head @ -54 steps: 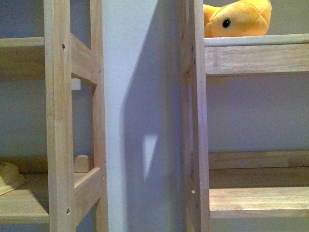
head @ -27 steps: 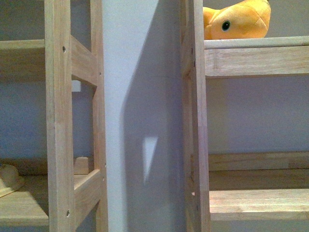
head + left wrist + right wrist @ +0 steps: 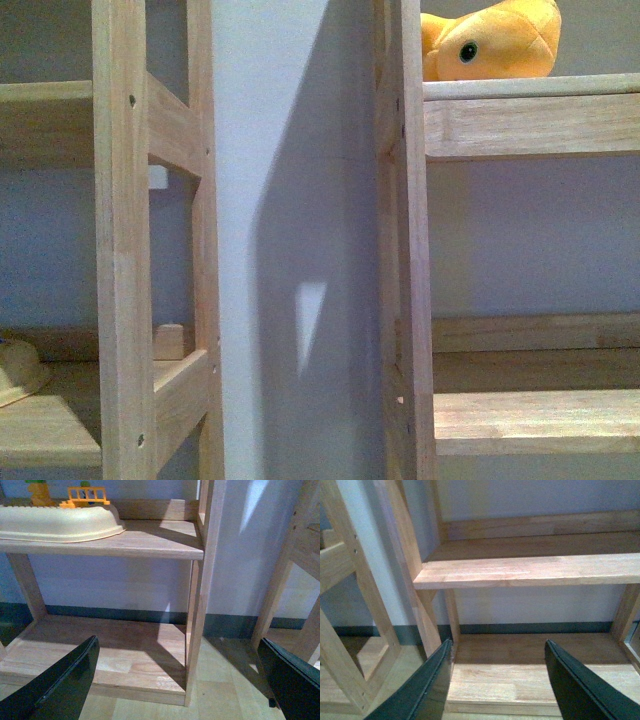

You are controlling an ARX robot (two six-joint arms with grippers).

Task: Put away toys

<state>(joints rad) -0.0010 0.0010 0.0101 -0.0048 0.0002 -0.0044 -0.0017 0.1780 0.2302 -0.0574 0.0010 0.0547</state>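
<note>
An orange-yellow plush toy [image 3: 493,40] with a shiny black eye lies on the upper shelf [image 3: 530,88] of the right wooden rack, at the top right of the front view. Neither gripper shows in that view. My left gripper [image 3: 180,680] is open and holds nothing, hanging above the floor in front of the left rack's bottom shelf [image 3: 120,655]. My right gripper [image 3: 497,685] is open too, with nothing between its fingers, facing the right rack's lowest board [image 3: 520,677].
Two wooden racks stand side by side against a pale wall, with a gap [image 3: 290,240] between their posts. A cream plastic tray [image 3: 60,522] and orange and yellow toy pieces [image 3: 85,495] sit on the left rack's middle shelf. A pale rounded object [image 3: 18,368] lies on the left rack.
The front view has shifted slightly, so the plush and shelves sit a little differently in frame than a second ago. Nothing else has moved.
</note>
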